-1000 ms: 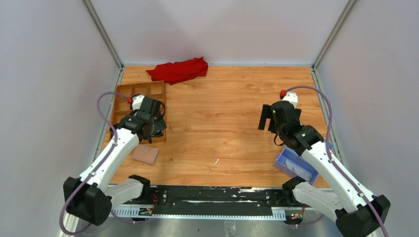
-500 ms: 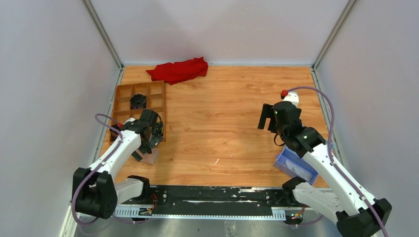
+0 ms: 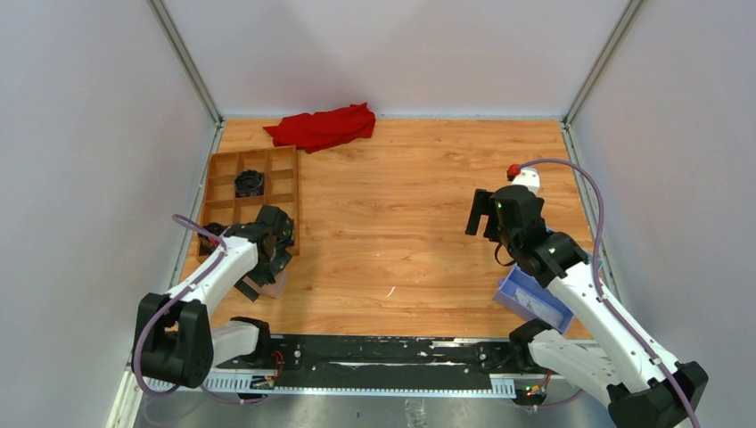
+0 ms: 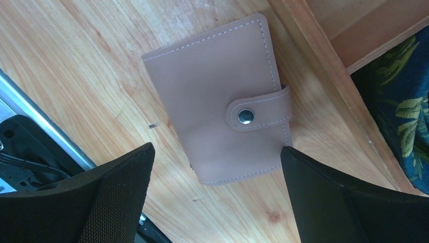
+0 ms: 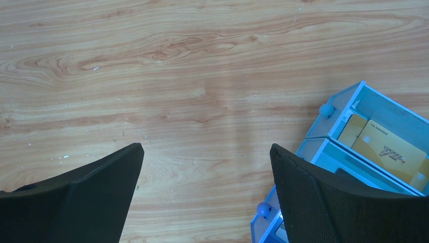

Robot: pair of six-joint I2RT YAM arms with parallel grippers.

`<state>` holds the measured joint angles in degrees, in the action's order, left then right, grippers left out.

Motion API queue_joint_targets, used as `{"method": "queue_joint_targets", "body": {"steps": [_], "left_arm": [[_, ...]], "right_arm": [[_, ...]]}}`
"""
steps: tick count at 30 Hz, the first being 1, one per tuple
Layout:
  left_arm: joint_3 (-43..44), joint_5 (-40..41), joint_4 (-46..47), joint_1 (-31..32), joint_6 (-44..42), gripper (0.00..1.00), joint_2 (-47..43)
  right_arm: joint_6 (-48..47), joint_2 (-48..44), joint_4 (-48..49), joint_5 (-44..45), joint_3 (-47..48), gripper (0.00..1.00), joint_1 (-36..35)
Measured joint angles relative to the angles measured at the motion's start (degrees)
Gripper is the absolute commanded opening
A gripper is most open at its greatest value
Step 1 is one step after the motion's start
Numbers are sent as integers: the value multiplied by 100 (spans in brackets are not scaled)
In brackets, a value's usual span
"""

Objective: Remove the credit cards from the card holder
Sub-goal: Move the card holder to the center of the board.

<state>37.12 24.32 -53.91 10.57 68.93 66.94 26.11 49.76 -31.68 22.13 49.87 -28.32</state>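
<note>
the left arm has drawn back from the brown tray (image 3: 252, 159) toward the near edge. the left gripper (image 4: 215, 152) now hangs over the card holder (image 4: 217, 96), jaws spread wide, gripping nothing. its wrist view shows the tan-pink holder lying shut, tab snapped, just beside the tray wall; from above it is mostly hidden. the right gripper (image 5: 205, 147), equally wide and empty, hovers by the blue box (image 5: 324, 132), whose gold cards (image 5: 387, 152) only its wrist view shows. a dark object (image 3: 250, 183), perhaps a roll, sits in the tray; a red cloth (image 3: 323, 125) lies farthest back.

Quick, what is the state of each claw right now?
Left claw: open, holding nothing, over the closed card holder.
Right claw: open, holding nothing.
</note>
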Motion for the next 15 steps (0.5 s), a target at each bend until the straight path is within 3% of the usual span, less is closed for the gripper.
{"method": "queue_joint_targets", "body": {"steps": [15], "left_arm": [[-503, -400, 1075, -15, 90, 94, 146]], "right_arm": [[7, -116, 20, -166, -105, 99, 0]]}}
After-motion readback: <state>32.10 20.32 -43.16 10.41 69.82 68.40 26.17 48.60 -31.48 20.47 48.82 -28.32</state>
